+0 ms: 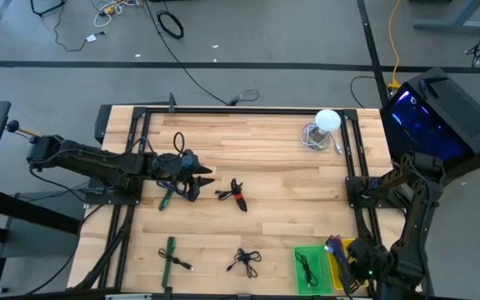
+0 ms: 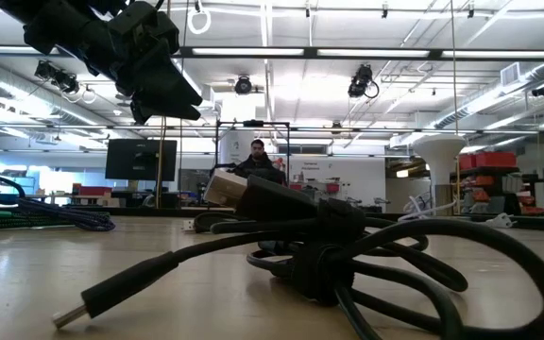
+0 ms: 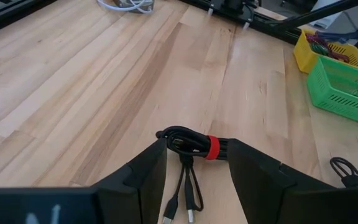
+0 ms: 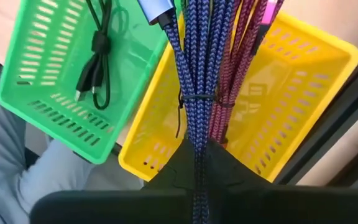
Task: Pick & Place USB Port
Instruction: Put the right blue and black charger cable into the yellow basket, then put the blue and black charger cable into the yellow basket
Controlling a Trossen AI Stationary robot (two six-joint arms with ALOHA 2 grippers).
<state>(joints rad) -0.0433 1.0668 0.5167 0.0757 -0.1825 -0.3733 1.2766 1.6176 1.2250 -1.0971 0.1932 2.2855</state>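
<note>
Your left gripper (image 3: 191, 180) hangs over the plank-grained wooden table (image 1: 273, 158), jaws apart above and short of a coiled black cable with a red band (image 3: 194, 144). Your right gripper (image 4: 197, 168) is clamped on a bundle of braided blue and magenta cables (image 4: 207, 56) above the perforated yellow basket (image 4: 291, 106), beside the green basket (image 4: 48, 74).

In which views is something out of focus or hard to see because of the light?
Low view: the coiled black cable close to the lens is soft and dark against bright ceiling lamps. Right wrist view: the blue and purple braided cable bundle is sharp, while the fingers holding it blur. High view: a blue glow in the black computer case.
</note>
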